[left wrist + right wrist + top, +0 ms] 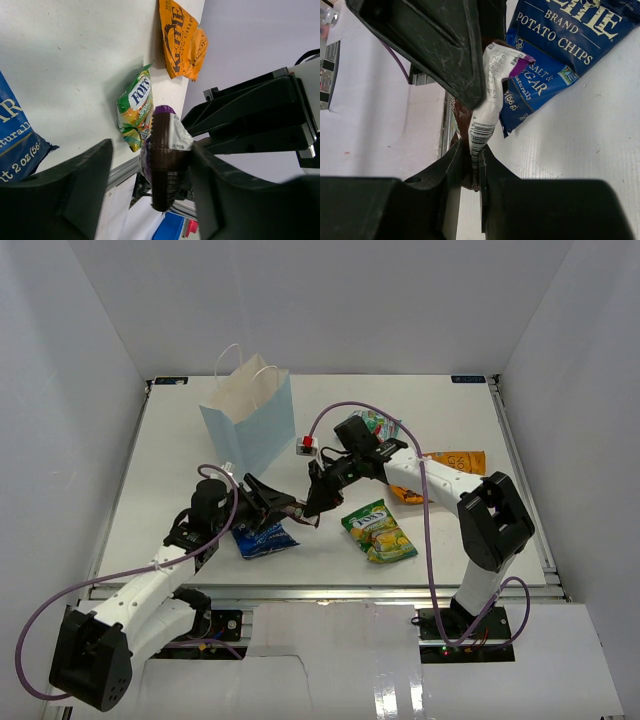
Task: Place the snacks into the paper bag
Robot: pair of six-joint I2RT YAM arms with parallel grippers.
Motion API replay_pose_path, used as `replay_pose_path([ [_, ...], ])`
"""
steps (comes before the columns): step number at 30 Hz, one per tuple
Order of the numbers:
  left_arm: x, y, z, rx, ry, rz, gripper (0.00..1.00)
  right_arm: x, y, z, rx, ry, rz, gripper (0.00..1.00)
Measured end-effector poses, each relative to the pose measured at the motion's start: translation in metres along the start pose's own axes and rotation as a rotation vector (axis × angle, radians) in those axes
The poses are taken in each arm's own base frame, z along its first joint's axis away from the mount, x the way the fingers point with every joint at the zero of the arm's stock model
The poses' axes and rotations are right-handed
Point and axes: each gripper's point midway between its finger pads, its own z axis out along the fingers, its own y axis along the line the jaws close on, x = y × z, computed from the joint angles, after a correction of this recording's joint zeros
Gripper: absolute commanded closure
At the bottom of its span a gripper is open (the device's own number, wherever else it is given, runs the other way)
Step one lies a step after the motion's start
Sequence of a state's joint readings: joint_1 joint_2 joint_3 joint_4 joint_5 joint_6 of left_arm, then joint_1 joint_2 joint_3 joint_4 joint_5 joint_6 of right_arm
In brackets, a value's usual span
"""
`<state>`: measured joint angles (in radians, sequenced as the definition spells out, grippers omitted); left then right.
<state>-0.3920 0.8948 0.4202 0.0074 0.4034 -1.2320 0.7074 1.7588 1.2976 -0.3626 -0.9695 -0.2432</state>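
The small dark brown bar (303, 512) hangs above the table between both grippers. My right gripper (315, 502) is shut on its lower end (487, 110), jaws (471, 155) pinched tight. My left gripper (285, 508) is open, its fingers either side of the bar (162, 165), which lies against one finger (225, 200). The blue crisp bag (262, 537) lies below the left gripper. The green-yellow candy bag (379, 531) lies front centre, the orange crisp bag (450, 465) at the right, the small teal bag (378, 425) behind the right arm. The pale blue paper bag (250, 420) stands upright at the back left.
A small red and white part of my right gripper shows just right of the paper bag. White walls enclose the table on three sides. The table's front edge (320, 590) runs close in front of the blue and candy bags.
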Motion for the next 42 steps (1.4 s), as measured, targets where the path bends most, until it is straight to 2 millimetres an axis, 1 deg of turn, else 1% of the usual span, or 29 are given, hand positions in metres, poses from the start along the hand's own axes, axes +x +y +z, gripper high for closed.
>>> replay_pose_path([
  [3,0.0,-0.005,0.004,0.002,0.006,0.006,0.39,-0.001,0.0,0.001,-0.004,0.0,-0.001,0.79],
  [4,0.0,-0.007,0.004,0.006,0.007,0.009,0.44,0.0,0.0,0.001,-0.006,0.001,0.0,0.79],
  [6,-0.001,-0.01,0.005,0.011,0.006,0.014,0.49,0.001,-0.001,0.002,-0.008,0.003,0.004,0.77],
  [7,-0.001,-0.011,0.005,0.013,0.005,0.017,0.55,0.002,-0.001,0.002,-0.009,0.003,0.005,0.77],
  [10,-0.001,-0.01,0.005,0.013,0.005,0.024,0.64,0.002,-0.001,0.002,-0.012,0.003,0.001,0.71],
  [11,-0.001,-0.01,0.004,0.011,0.006,0.026,0.69,0.002,-0.001,0.002,-0.014,0.002,-0.004,0.65],
  [13,-0.001,-0.009,0.004,0.004,0.005,0.032,0.73,0.002,-0.001,0.002,-0.015,0.003,-0.011,0.57],
  [14,-0.001,-0.009,0.003,-0.002,0.003,0.038,0.76,0.002,-0.001,0.002,-0.015,0.003,-0.016,0.47],
  [16,-0.003,-0.012,-0.001,-0.014,-0.005,0.063,0.78,0.002,-0.002,0.002,-0.016,0.004,-0.027,0.38],
  [17,-0.006,-0.015,-0.003,-0.023,-0.015,0.082,0.81,0.002,-0.002,0.002,-0.016,0.003,-0.032,0.31],
  [20,-0.017,-0.028,-0.013,-0.064,-0.052,0.165,0.82,-0.003,-0.002,-0.005,-0.023,-0.005,-0.054,0.25],
  [22,-0.029,-0.045,-0.023,-0.091,-0.097,0.235,0.82,-0.01,-0.003,-0.016,-0.019,-0.026,-0.082,0.25],
  [24,-0.046,-0.069,-0.037,-0.104,-0.162,0.325,0.82,-0.02,-0.006,-0.035,0.005,-0.055,-0.114,0.25],
  [27,-0.074,-0.115,-0.068,-0.123,-0.29,0.453,0.82,-0.034,-0.011,-0.071,0.068,-0.11,-0.168,0.25],
  [29,-0.094,-0.151,-0.094,-0.127,-0.388,0.53,0.82,-0.04,-0.014,-0.093,0.113,-0.139,-0.188,0.25],
  [31,-0.113,-0.184,-0.117,-0.126,-0.486,0.598,0.82,-0.042,-0.019,-0.113,0.16,-0.164,-0.201,0.25],
  [34,-0.143,-0.218,-0.143,-0.185,-0.623,0.68,0.81,-0.032,-0.026,-0.128,0.2,-0.176,-0.185,0.25],
  [36,-0.164,-0.237,-0.15,-0.221,-0.7,0.724,0.81,-0.021,-0.031,-0.134,0.214,-0.176,-0.152,0.25],
  [38,-0.183,-0.245,-0.146,-0.279,-0.743,0.764,0.81,-0.011,-0.036,-0.138,0.226,-0.173,-0.121,0.25],
  [40,-0.205,-0.249,-0.133,-0.344,-0.773,0.799,0.81,-0.004,-0.039,-0.141,0.235,-0.17,-0.101,0.25],
  [42,-0.225,-0.246,-0.112,-0.402,-0.771,0.827,0.81,-0.001,-0.039,-0.143,0.241,-0.171,-0.092,0.25],
])
